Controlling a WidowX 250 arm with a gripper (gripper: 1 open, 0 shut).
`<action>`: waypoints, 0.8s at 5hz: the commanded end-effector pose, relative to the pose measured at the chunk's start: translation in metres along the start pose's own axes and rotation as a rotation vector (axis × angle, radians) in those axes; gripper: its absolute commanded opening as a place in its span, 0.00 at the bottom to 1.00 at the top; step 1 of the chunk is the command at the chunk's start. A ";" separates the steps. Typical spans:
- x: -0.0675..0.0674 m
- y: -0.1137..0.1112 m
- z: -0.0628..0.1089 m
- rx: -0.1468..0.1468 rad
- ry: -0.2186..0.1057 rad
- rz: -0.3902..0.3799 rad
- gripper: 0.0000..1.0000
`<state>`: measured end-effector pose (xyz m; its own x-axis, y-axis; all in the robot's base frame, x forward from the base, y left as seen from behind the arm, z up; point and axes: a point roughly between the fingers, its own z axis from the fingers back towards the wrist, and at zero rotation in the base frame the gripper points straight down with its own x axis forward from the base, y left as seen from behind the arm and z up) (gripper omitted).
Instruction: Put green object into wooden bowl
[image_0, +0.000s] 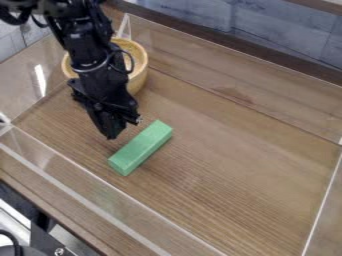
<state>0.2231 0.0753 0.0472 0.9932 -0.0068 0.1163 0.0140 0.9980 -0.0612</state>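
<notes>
- While pointing straight down, gripper (115, 128) clenched on nothing, just left of green block (142, 147).
- Block flat on wooden table (241, 170), apart from wooden bowl (134, 66) behind arm.

Black arm, pointing down

The gripper (115, 127) hangs straight down from the black arm (83, 45), its fingers pressed together and holding nothing.
</notes>
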 end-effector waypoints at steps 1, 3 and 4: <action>0.004 -0.002 0.005 0.017 -0.033 0.019 0.00; 0.009 -0.005 0.027 -0.005 -0.068 0.025 0.00; 0.013 -0.007 0.030 -0.014 -0.077 -0.003 0.00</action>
<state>0.2223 0.0664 0.0638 0.9915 0.0024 0.1300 0.0105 0.9951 -0.0987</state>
